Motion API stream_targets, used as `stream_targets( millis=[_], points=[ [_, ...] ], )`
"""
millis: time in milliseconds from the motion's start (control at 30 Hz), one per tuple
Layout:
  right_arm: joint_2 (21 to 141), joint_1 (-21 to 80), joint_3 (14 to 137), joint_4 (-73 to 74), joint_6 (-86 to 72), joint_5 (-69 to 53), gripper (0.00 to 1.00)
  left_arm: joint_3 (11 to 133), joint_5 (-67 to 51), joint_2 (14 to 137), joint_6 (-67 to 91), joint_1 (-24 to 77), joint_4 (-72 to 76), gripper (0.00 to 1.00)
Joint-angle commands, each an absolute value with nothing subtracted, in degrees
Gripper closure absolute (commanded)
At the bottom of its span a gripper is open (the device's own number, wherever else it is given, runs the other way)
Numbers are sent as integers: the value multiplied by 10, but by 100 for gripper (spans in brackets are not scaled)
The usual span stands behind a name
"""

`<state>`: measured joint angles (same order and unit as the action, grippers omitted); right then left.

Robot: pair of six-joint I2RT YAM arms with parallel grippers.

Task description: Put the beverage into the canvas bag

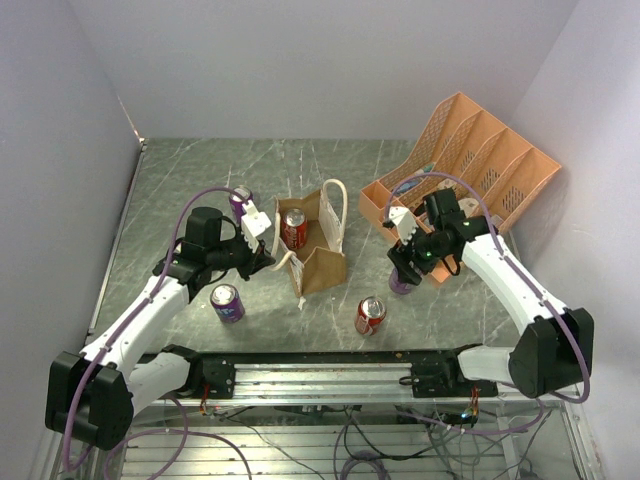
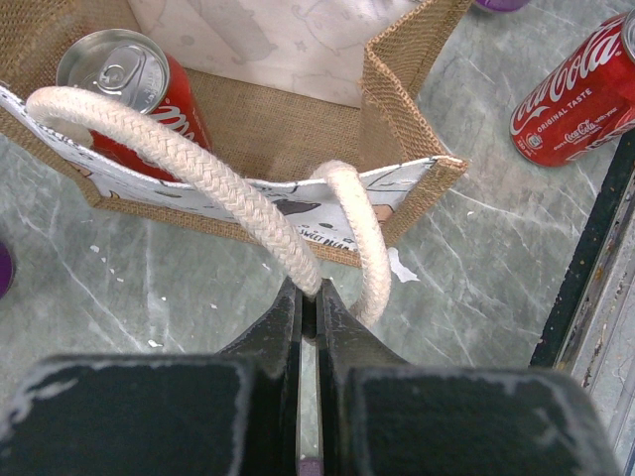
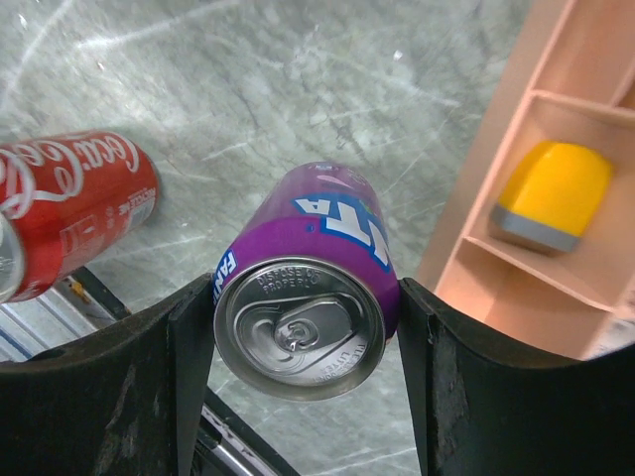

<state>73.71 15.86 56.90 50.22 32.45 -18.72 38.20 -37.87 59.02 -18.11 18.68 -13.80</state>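
Observation:
The tan canvas bag [image 1: 322,262] stands open mid-table with a red cola can [image 1: 293,228] inside it. My left gripper [image 1: 272,256] is shut on the bag's near cream rope handle [image 2: 198,169]. The left wrist view shows my left gripper [image 2: 310,293] pinching that rope, and the bag's woven wall [image 2: 278,129] with the red can [image 2: 129,79] behind it. My right gripper [image 1: 404,272] is to the right of the bag, shut on a purple Fanta can [image 3: 308,297]. Both fingers press the can's sides, low over the table.
A red cola can [image 1: 370,315] stands in front of the bag, and it also shows in the right wrist view [image 3: 69,208]. Purple cans sit at the left front [image 1: 227,302] and behind my left arm [image 1: 240,200]. The orange organizer [image 1: 470,160] stands at the back right and holds a yellow object [image 3: 551,193].

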Motion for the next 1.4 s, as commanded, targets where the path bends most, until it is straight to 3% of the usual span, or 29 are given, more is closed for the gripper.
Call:
stream_targets(
  millis=[0, 433, 800, 1367],
  points=[
    [687, 159, 658, 521, 330, -222, 100, 390, -405, 582, -203, 184, -145, 93],
    [701, 270, 891, 539, 295, -268, 100, 395, -404, 589, -213, 185, -148, 93],
    [855, 379, 1038, 491, 272, -277, 100, 393, -415, 584, -221, 185, -157, 93],
    [1021, 408, 1039, 427, 235, -177, 100, 399, -421, 586, -225, 185, -159, 93]
  ],
)
